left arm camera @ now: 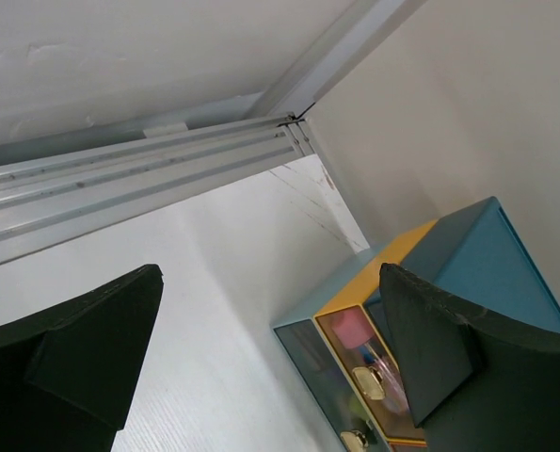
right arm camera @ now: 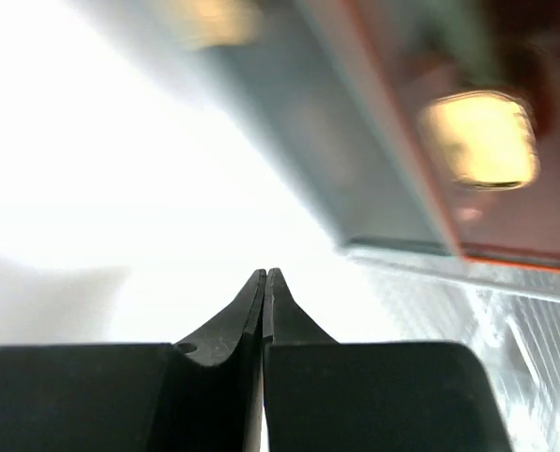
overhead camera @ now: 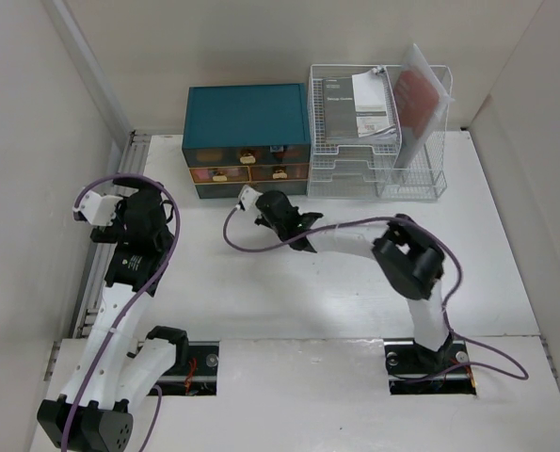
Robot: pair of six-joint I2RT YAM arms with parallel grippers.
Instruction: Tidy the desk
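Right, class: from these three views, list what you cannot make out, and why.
- Top view: print on the papers in the wire rack is too small to read.
- Left wrist view: the teal drawer chest is partly covered by a finger of the left gripper and cut off by the bottom edge.
- Right wrist view: the drawer handle and all around it are blurred, too close to the camera.

Teal drawer chest (overhead camera: 247, 118) sitting at back, gold-handled drawers (overhead camera: 221, 175) facing forward. White wire rack (overhead camera: 378, 165) standing just beside, on right, holding grey booklet (overhead camera: 360, 108) and reddish folder (overhead camera: 421, 94) leaning upright.
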